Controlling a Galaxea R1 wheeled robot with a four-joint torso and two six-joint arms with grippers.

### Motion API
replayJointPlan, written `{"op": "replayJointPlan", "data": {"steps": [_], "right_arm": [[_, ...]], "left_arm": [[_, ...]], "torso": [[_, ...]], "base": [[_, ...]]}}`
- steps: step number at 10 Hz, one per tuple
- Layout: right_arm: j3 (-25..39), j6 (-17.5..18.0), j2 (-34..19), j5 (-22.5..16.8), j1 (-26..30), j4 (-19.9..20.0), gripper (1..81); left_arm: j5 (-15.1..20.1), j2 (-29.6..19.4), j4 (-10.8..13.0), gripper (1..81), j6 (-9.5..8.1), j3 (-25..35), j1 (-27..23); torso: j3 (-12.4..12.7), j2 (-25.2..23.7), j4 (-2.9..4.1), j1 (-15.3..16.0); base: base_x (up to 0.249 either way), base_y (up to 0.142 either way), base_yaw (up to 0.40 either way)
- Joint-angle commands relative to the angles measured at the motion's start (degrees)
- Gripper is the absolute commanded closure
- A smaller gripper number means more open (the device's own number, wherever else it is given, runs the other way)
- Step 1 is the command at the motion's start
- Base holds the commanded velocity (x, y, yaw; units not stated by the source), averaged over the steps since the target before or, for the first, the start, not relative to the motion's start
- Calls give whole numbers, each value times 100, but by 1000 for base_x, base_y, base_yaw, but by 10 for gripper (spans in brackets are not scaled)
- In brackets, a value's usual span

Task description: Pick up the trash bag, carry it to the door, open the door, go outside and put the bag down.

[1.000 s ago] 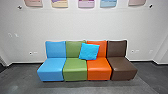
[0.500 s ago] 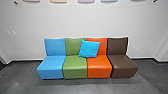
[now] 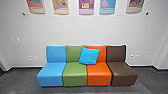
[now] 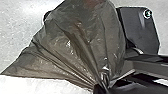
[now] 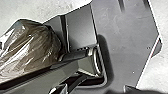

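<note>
Where the neck [image 4: 103, 76] of the dark, see-through trash bag [image 4: 82, 37] gathers into folds, the left end effector [image 4: 102, 85] has it pinched, and the film fans out wide from that grip. The bag's long axis runs from the pinched neck into the body; I judge that it runs up and to the left in the left wrist view, toward about 11 o'clock. The left arm is clearly the nearer: the right wrist view also catches the bag's crinkled bulk, but beside the right arm. Whether the right end effector [image 5: 60, 89] is wide or narrow, I cannot tell. Thin film like this could stretch or slip if swung, so the carry seems to call for gentle turns. Farther off, 4 joined seats face the robot: blue [image 3: 51, 75] at about 11 o'clock, green [image 3: 75, 75] and orange [image 3: 99, 75] close to 12, brown [image 3: 122, 72] at about 1. A bright blue cushion [image 3: 88, 56] leans near 12. Beyond, 5 posters [image 3: 86, 7] hang on the wall [image 3: 82, 30], their print too small to read; no brand is legible.
</note>
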Motion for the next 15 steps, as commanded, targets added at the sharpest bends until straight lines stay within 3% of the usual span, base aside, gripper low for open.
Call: {"op": "replayJointPlan", "data": {"steps": [1, 3, 5, 7, 15], "right_arm": [[15, -20, 36, -349, 217, -64, 10], [-161, -20, 186, -322, 216, -64, 10], [-564, -20, 431, -322, 217, -64, 10], [-847, -20, 572, -314, 208, -72, 10], [-829, -20, 581, -305, 190, -81, 10]], "left_arm": [[386, 157, 86, 811, 36, -266, -296], [386, 236, 200, 811, 71, -380, -305], [386, 262, 200, 811, 185, -406, -313], [386, 262, 192, 811, 186, -406, -322], [448, 227, 165, 811, 194, -415, -331]], "torso": [[-5, -2, 0, 0], [-5, 0, 0, -5], [-2, 0, 0, -5], [-2, 0, 0, -5], [0, 0, 0, -5]], "base": [[0, 0, 0], [0, 0, 0], [0, 0, 0], [0, 0, 0], [0, 0, 0]]}}
